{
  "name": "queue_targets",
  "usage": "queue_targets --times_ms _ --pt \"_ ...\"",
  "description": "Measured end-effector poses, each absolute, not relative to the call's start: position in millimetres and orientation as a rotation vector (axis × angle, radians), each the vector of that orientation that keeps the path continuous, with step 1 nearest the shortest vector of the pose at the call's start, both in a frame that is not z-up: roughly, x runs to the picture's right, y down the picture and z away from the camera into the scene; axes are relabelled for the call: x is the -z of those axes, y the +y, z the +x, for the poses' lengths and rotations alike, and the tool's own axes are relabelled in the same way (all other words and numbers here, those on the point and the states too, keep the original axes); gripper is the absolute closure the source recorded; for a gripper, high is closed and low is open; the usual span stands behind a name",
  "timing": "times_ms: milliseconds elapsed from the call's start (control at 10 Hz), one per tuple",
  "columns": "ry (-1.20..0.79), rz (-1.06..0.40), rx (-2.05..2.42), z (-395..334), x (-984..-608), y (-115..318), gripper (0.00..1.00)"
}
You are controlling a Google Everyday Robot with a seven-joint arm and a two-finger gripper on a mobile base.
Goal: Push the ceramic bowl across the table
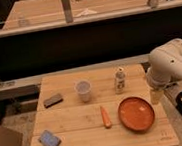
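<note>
Bowl (pixel 136 113): sitting upright at right front of tabletop (pixel 83 139).
Tool (pixel 155 95): hanging just beside bowl's far right rim, at tabletop's edge; apart or together, impossible to tell.
Carrot (pixel 106 116): lying just left of bowl.
Cup (pixel 83 90), bottle (pixel 119 80): standing farther back.

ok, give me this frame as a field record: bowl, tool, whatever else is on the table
table: light wood
ceramic bowl: orange, upright, front right
tool: at the table's right edge, close by the bowl's far right rim; contact unclear
arm: white, reaching in from the right
carrot: just left of the bowl, apart
cup: centre back, upright
bottle: back right, upright
dark block: back left
blue sponge: front left
</note>
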State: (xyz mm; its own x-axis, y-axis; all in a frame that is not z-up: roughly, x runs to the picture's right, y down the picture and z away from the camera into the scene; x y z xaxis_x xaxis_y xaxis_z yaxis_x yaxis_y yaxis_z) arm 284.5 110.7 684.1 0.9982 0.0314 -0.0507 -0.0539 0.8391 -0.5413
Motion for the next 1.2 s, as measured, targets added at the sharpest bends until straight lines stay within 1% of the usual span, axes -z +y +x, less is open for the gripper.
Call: queue_targets --times_ms 600,800,1000,1200 --pt "0.04 -0.573 -0.045 285 -684 111 0.21" --pt "0.04 -0.576 -0.036 281 -689 119 0.31" --pt "0.038 -0.58 -0.025 274 -700 131 0.32" --pt "0.037 -0.583 -0.018 270 -702 135 0.33"
